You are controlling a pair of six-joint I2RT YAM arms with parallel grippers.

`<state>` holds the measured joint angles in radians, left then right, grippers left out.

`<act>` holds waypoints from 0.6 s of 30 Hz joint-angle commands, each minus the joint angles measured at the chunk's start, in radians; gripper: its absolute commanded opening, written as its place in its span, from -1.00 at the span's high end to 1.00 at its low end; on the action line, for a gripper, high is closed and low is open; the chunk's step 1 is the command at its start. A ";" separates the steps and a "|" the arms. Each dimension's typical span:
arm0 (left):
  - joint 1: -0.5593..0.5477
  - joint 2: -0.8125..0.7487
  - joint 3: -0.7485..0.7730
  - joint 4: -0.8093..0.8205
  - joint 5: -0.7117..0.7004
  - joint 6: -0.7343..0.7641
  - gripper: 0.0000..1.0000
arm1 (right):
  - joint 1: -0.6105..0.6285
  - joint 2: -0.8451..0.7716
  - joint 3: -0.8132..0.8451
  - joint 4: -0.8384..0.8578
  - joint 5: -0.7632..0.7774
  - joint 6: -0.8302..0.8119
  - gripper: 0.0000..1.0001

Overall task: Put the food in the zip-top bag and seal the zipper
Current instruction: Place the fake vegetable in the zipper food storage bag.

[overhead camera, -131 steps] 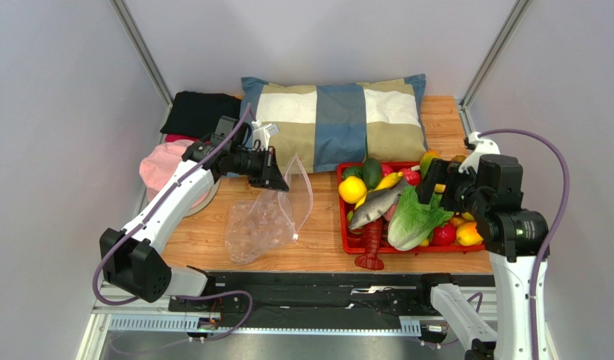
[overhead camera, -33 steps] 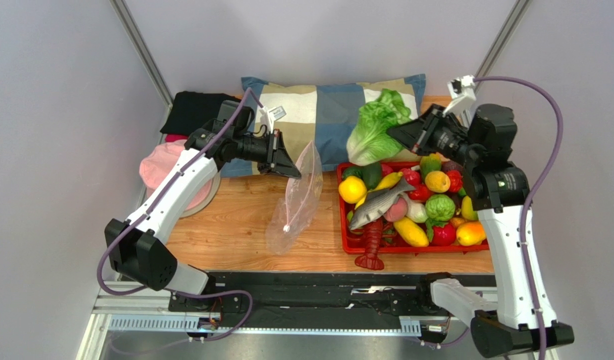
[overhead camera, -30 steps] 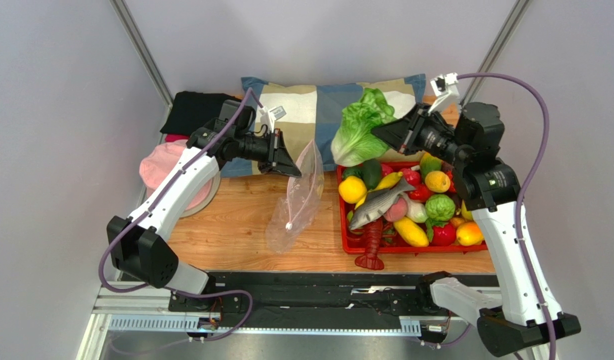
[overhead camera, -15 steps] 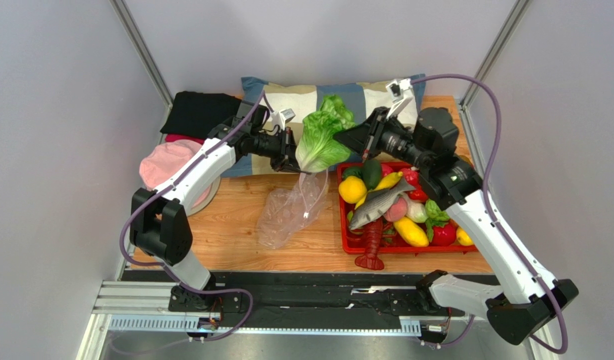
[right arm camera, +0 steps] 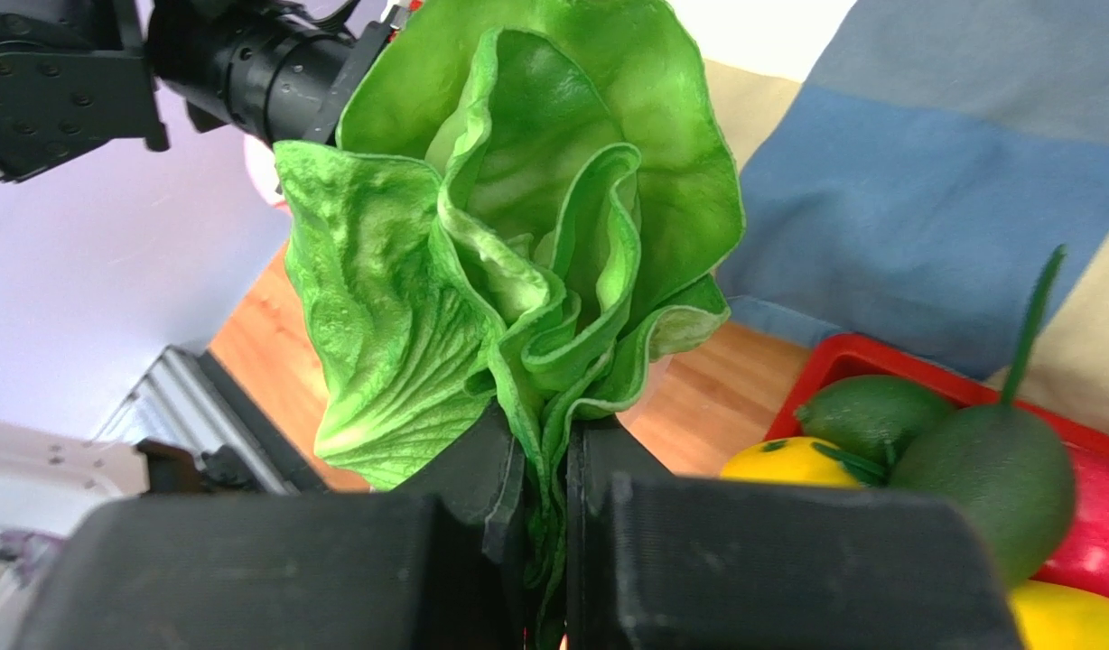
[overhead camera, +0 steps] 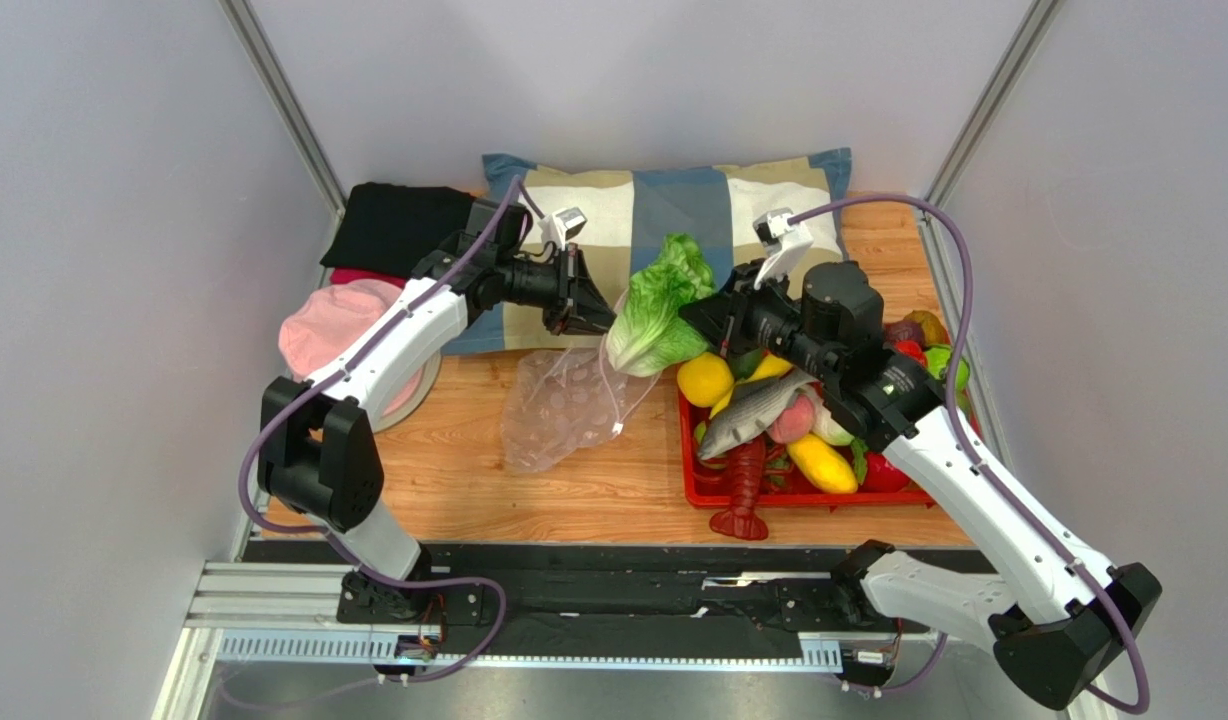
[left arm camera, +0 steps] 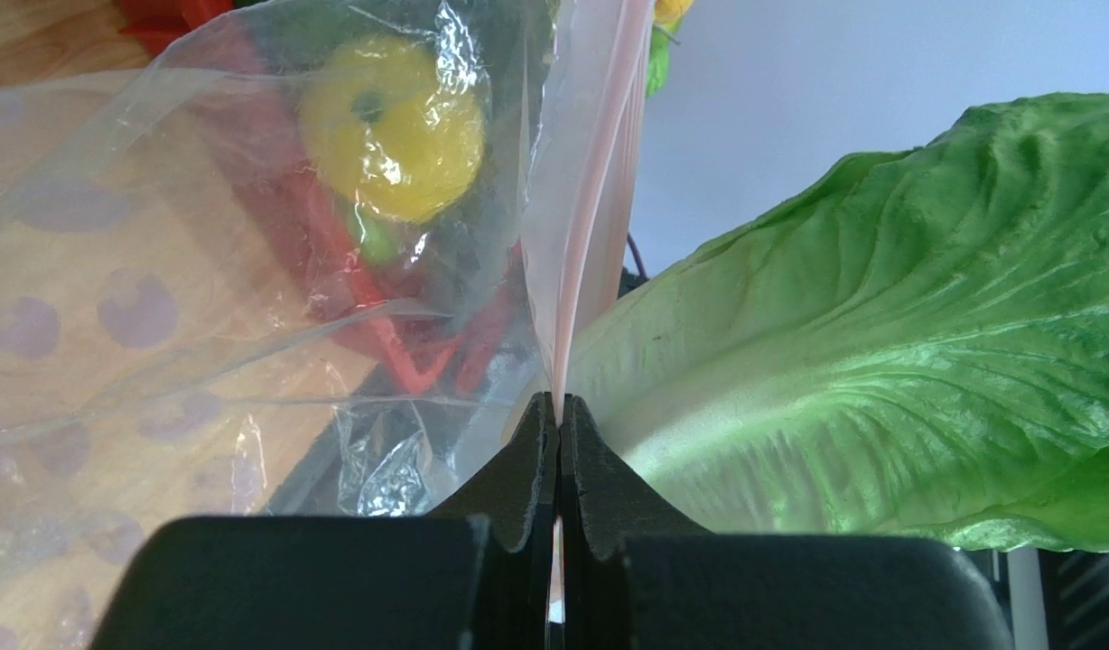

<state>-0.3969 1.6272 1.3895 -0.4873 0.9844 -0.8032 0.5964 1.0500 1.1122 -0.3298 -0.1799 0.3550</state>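
Note:
The clear dotted zip-top bag (overhead camera: 568,413) slumps on the wooden table, its top edge lifted. My left gripper (overhead camera: 593,318) is shut on the pinkish zipper (left arm camera: 587,203) strip, which is pinched between the jaws (left arm camera: 557,406). My right gripper (overhead camera: 706,318) is shut on the leaves of the green lettuce (overhead camera: 658,308), holding it in the air right beside the raised bag edge. In the left wrist view the lettuce (left arm camera: 899,366) fills the right side, outside the bag film. The grey fish (overhead camera: 755,413) and a dark green avocado (right arm camera: 987,474) lie in the red tray (overhead camera: 876,495).
The tray holds several other toy fruits; a red lobster (overhead camera: 743,488) hangs over its front rim. A checked pillow (overhead camera: 695,210) lies behind. A black cloth (overhead camera: 402,225) and a pink hat (overhead camera: 327,330) sit at the back left.
My right arm carried the lettuce leftward from above the tray and lowered it next to the bag's raised edge. The left gripper shifted right with the zipper edge, and the bag sagged onto the table.

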 commanded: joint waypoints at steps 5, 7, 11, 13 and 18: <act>-0.002 -0.081 -0.039 0.322 0.135 -0.246 1.00 | 0.057 0.048 -0.003 -0.058 0.311 -0.054 1.00; 0.004 -0.092 -0.069 0.378 0.138 -0.312 1.00 | 0.059 0.061 0.011 -0.067 0.336 -0.065 1.00; 0.030 -0.098 -0.090 0.461 0.140 -0.366 1.00 | 0.057 0.064 0.018 -0.120 0.414 -0.080 1.00; 0.047 -0.105 -0.102 0.481 0.138 -0.395 1.00 | 0.054 0.044 0.003 -0.120 0.416 -0.082 1.00; 0.055 -0.110 -0.113 0.527 0.146 -0.419 1.00 | 0.054 0.034 -0.008 -0.121 0.433 -0.086 1.00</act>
<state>-0.3435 1.5936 1.2629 -0.1024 1.0386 -1.1442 0.6537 1.0874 1.1168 -0.3824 0.1555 0.3225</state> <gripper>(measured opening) 0.008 0.068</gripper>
